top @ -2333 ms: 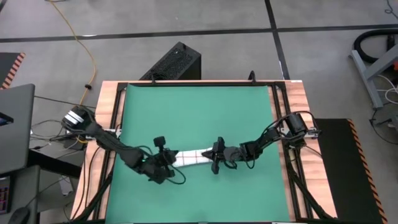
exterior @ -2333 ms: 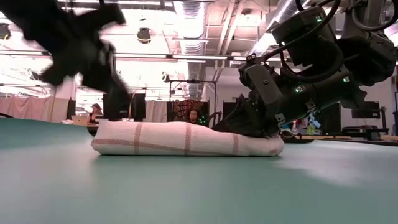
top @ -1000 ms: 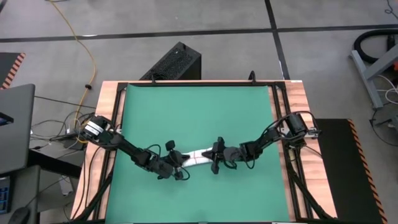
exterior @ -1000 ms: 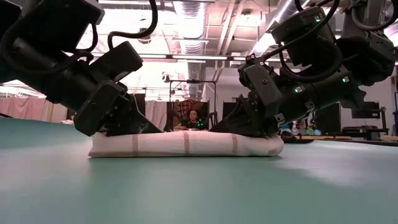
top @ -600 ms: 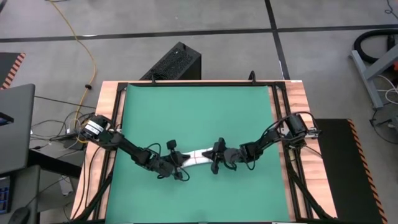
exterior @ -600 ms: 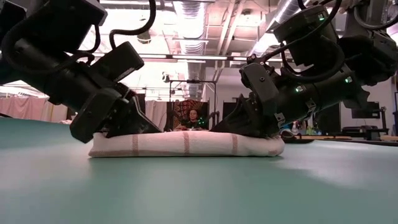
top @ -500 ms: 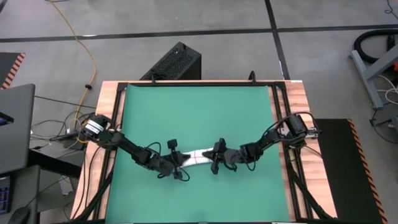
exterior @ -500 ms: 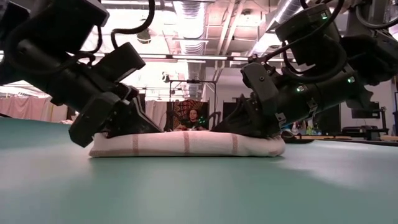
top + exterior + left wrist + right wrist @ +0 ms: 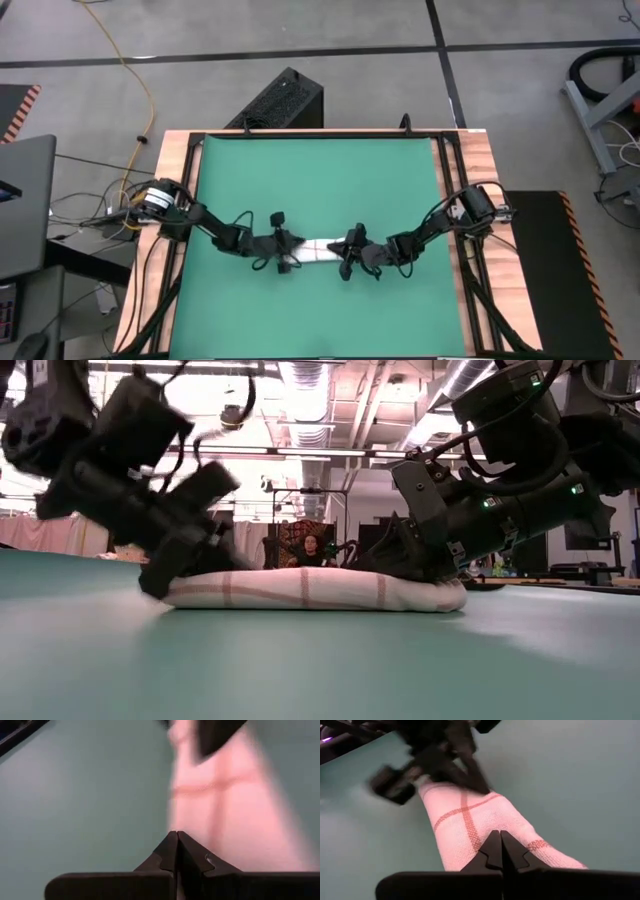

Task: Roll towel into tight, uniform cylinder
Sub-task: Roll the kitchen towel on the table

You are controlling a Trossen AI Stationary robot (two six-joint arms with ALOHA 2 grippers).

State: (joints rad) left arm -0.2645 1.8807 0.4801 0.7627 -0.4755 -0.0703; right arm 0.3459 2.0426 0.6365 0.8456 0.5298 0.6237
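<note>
At mat centre: cylinder (image 9: 318, 248) lay rolled; left gripper (image 9: 290, 250) at 9 o'clock end, right gripper (image 9: 346, 262) at 3, both clamped closed, empty. Press evenly.

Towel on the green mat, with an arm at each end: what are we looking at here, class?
Two robot arms are working a checked towel that already lies as a low roll on the green mat. The left tool is shut and sits at one end of the roll; the right tool is shut and presses on the other end. Neither has pinched any cloth. The roll looks slightly flattened, not yet a firm cylinder.
</note>
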